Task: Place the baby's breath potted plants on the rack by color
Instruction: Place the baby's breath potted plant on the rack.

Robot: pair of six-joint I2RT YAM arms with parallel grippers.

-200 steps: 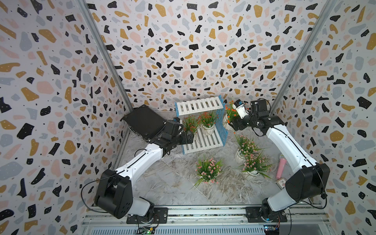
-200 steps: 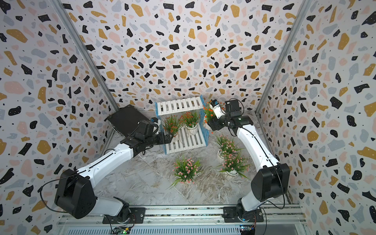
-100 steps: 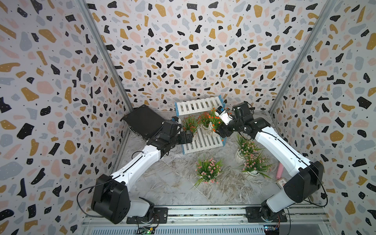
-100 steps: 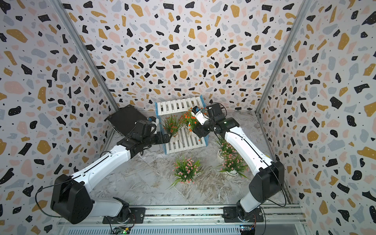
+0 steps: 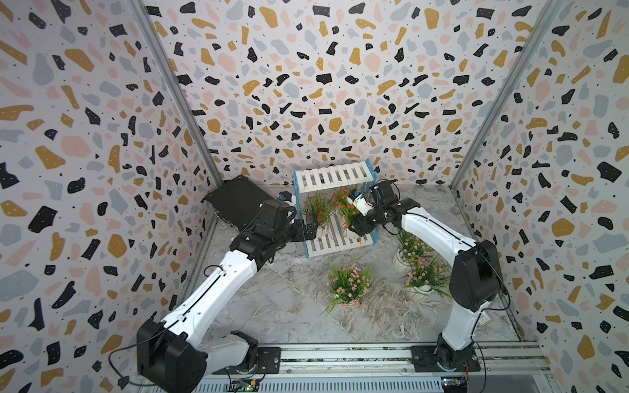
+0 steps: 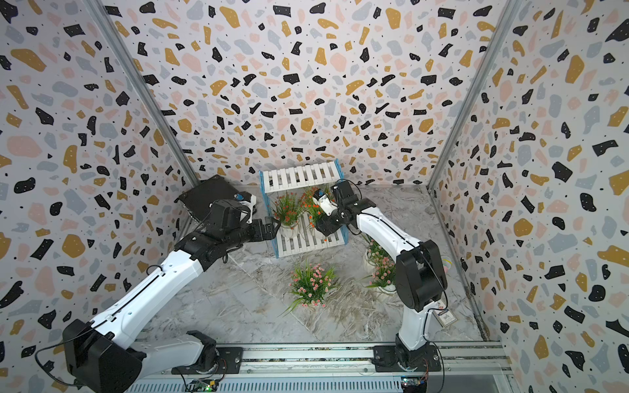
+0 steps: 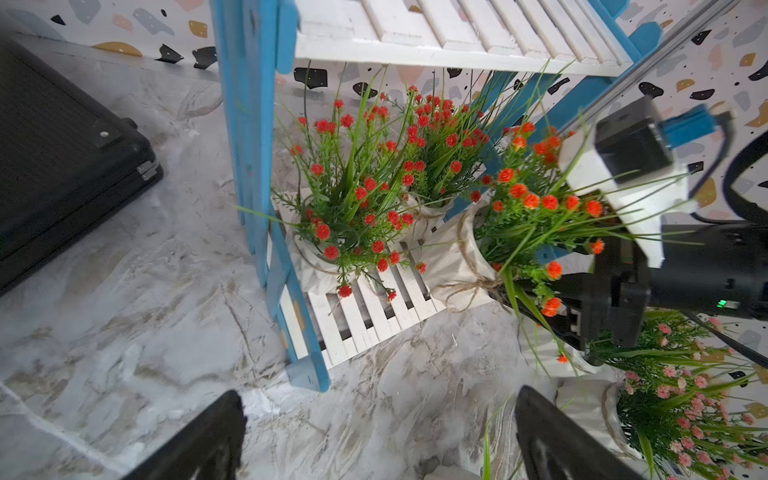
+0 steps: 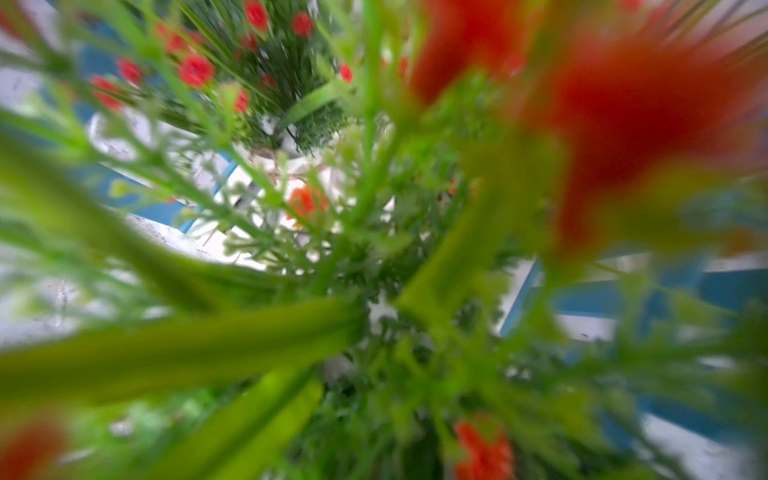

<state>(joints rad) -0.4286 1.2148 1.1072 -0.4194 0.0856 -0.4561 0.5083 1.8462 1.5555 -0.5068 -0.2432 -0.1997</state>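
Right gripper is clamping a tilted orange-red-flowered white-potted plant at three o'clock on the blue-framed white-slatted rack; left gripper is gaping apart.

Upper shelf open; orange-red plants crowd lower shelf

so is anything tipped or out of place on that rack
One thing: the orange-red baby's breath plant held in the right gripper is tilted, its pot leaning over the rack's lower shelf, not yet set flat. The two other orange-red plants there stand upright.
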